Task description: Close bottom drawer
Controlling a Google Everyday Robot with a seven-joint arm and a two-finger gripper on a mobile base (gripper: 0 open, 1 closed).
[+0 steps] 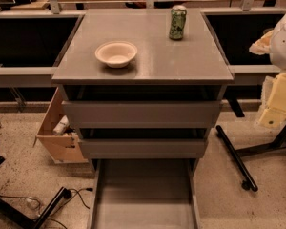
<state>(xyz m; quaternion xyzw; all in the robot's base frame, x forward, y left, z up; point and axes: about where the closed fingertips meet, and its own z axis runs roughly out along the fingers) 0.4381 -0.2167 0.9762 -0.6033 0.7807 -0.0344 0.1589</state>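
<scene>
Grey cabinet (143, 61) at frame centre, seen from the front and slightly above. Bottom drawer (143, 197) at 6 o'clock: open, pulled well out toward the camera, a long shallow grey tray with its floor bare. Its near end runs off the lower frame edge, so the front panel is not visible. Middle drawer (143, 148) and top drawer (141, 113) sit above it, each with a dark gap over its front. On the cabinet top: pale bowl (116, 54) at about 11 o'clock, upright; green can (178, 23) at about 1 o'clock, upright, well apart from the bowl. Gripper (275, 104) at 3 o'clock, against the right frame edge: pale yellow parts below a white rounded arm (285, 37) section. It stands beside the cabinet's right flank, not touching it, and well apart from the bottom drawer. No object visible in its hold. Whether it is spread or pressed together: spread wide, though much of it is cut off by the frame edge. Tan wooden box (55, 144) at 8 o'clock on the floor (24, 175), tilted, just beside the cabinet's left side, with a white object (62, 125) inside. Black stand (236, 159) with a castor at 4 o'clock. Cables (74, 194) at 7 o'clock.
</scene>
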